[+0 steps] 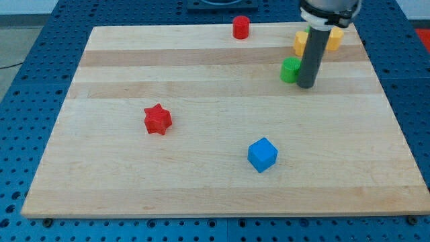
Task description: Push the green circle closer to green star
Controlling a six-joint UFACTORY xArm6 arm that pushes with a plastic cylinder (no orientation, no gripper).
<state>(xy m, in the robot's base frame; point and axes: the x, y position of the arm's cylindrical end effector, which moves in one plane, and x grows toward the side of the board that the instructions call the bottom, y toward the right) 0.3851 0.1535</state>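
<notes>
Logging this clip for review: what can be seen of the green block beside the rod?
The green block is small, matte and rounded, looking like a short cylinder, though the rod hides its right edge. It sits flat on the wooden board near the view's top right. My tip stands right against its right side, apparently touching. A yellow block lies just above it, apart. A bit of another green piece, likely the green star, is visible behind the rod.

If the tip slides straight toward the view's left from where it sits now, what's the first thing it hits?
My tip sits just right of a green block, so that block comes first, almost at once. The rod hides part of it, so its shape and any gap are unclear; it lies slightly toward the view's top, so contact may be glancing.
</notes>
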